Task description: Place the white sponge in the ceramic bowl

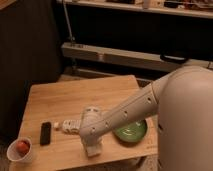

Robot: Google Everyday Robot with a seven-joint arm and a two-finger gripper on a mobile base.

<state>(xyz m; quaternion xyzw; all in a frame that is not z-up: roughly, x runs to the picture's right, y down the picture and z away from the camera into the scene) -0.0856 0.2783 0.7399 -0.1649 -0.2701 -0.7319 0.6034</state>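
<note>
Looking for the small plain white sponge, I cannot separate it from the pale gripper (93,148) at lower centre, and its grasp I cannot tell either. Just right lies the shallow glossy green ceramic bowl (131,131) on the light wooden table (85,95).

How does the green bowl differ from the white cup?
The green bowl is wide, shallow and empty-looking; the white cup is smaller and holds a red thing. The bowl sits right, partly behind the arm; the cup at the left corner. Both stand upright. The gripper hangs between them.
</note>
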